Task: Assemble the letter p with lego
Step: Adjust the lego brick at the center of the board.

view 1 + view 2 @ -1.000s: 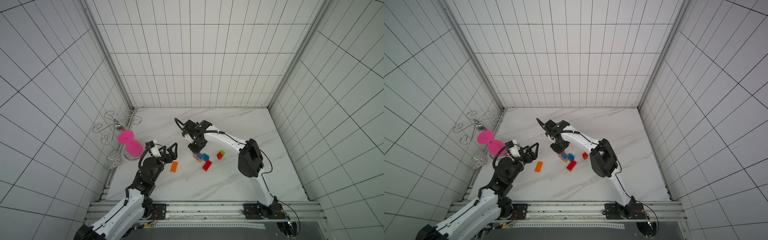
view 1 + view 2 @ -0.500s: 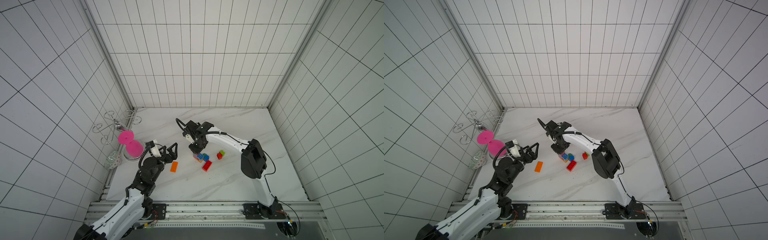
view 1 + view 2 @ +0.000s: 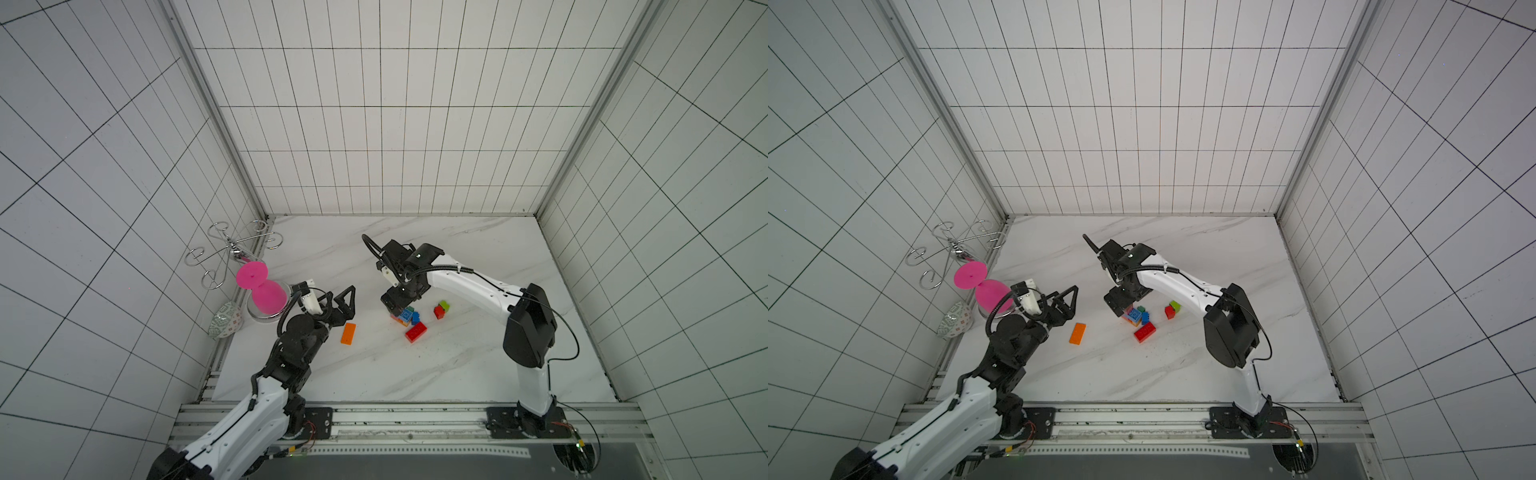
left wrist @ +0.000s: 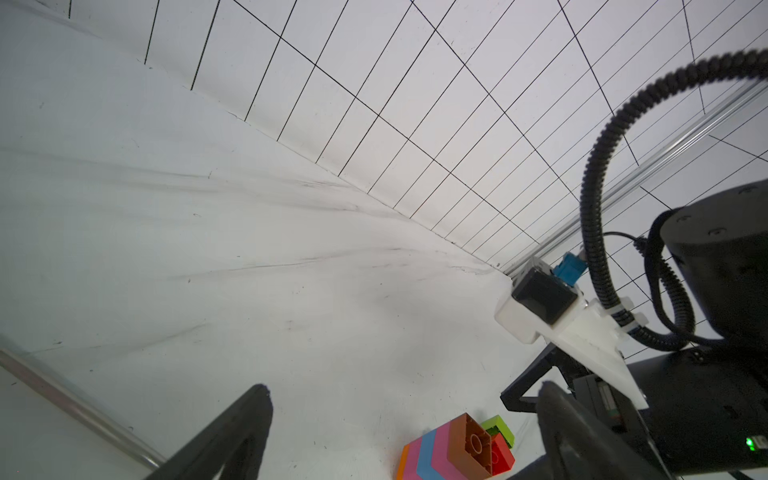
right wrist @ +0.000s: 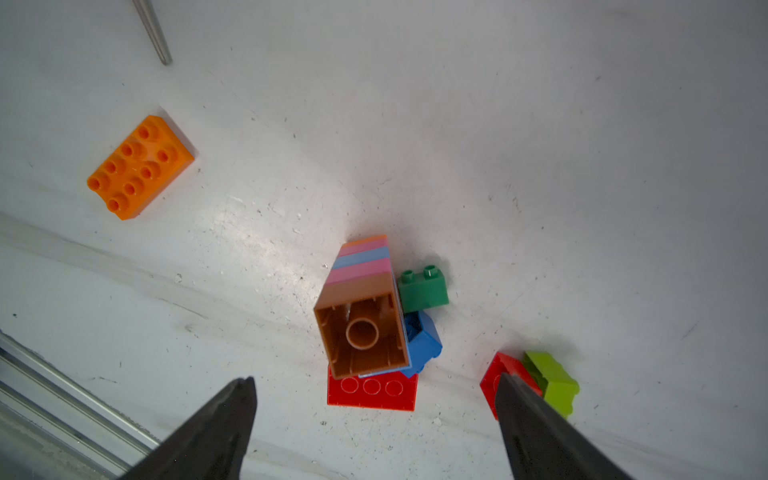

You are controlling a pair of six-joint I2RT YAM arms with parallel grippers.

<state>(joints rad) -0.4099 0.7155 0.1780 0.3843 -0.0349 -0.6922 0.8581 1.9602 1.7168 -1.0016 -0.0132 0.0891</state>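
Five bricks, orange, pink, blue, pink and brown, form one stack (image 5: 361, 307) near the middle of the marble table (image 3: 457, 374), hollow brown end up, a green brick (image 5: 424, 291) and a blue brick (image 5: 426, 343) against it. From it, in a top view, a red brick (image 3: 416, 332) lies at five o'clock, a red-and-lime pair (image 3: 440, 310) at three, an orange brick (image 3: 348, 333) at eight. Over the stack hangs the right gripper (image 5: 374, 380), fingers spread and empty; the left gripper (image 3: 338, 301), fingers wide too, holds nothing.

Left arm (image 3: 266, 399) and right arm (image 3: 469, 284) have white shells and black joints. A black corrugated cable (image 4: 588, 174), white-tied, follows the right arm. Right gripper (image 5: 374, 378) fingers (image 5: 216, 428) are black, tapered.
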